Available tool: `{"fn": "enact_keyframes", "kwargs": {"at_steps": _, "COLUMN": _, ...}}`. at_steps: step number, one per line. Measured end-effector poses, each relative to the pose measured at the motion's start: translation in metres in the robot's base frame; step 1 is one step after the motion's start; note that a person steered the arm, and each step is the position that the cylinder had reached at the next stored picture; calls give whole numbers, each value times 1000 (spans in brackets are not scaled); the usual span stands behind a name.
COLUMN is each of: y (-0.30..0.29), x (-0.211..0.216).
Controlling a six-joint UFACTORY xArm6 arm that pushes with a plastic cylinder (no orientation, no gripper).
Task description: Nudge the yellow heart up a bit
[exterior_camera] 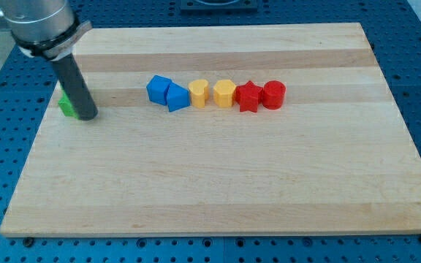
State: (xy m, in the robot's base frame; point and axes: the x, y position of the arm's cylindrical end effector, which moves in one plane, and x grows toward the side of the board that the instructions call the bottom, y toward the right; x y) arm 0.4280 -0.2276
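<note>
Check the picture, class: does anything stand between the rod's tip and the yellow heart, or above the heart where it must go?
Yes. My tip sits far to the view's left beside the green block. Two blue blocks lie between it and the yellow heart-shaped block. The wooden board toward the view's top of the heart looks bare.

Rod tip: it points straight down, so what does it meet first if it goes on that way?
My tip points down at the wooden board, so the board comes first; contact can't be judged. The green block sits beside it on the view's left, partly hidden behind the rod.
</note>
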Motion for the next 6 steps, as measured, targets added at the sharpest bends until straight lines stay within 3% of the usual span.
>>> {"fn": "enact_keyframes", "kwargs": {"at_steps": 1, "y": 20, "x": 4}}
{"fn": "enact_keyframes", "kwargs": {"at_steps": 3, "y": 143, "x": 13}}
{"fn": "enact_keyframes", "kwargs": {"at_steps": 4, "y": 179, "x": -2}}
{"fn": "enact_keyframes", "kwargs": {"at_steps": 5, "y": 175, "x": -17}}
{"fn": "enact_keyframes", "kwargs": {"at_steps": 6, "y": 130, "x": -18}}
